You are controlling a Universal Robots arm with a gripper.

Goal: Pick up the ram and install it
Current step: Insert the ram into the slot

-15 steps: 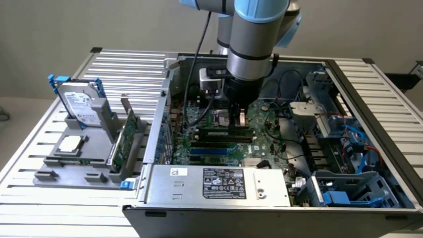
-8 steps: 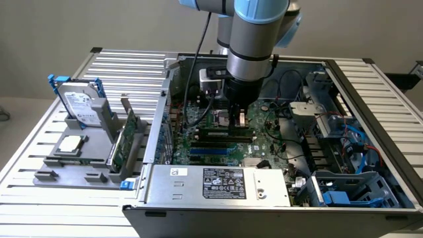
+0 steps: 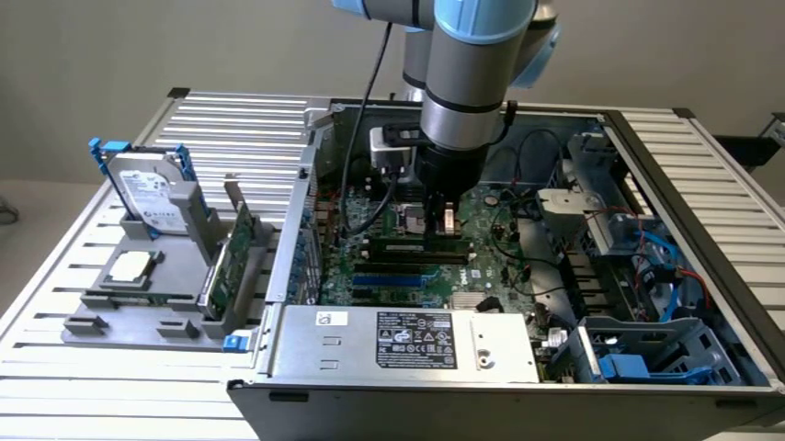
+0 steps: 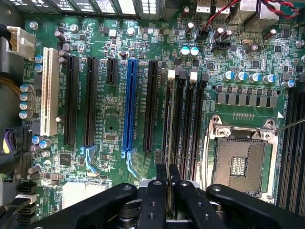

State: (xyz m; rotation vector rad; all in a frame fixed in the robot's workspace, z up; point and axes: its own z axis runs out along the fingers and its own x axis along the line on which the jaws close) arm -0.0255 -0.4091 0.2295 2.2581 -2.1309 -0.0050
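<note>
The ram is a long, thin green stick standing on edge in a black memory slot of the motherboard, inside the open computer case. In the wrist view the ram appears as a thin line running along the slot nearest the expansion slots. My gripper hangs straight down over about the middle of the stick. Its black fingers are pressed close together, with the stick's top edge between them, so my gripper is shut on the ram.
More black memory slots and the bare CPU socket lie beside the ram. A blue slot and black expansion slots flank the other side. Outside the case a grey holder carries a hard drive and a green card. The power supply sits at the front.
</note>
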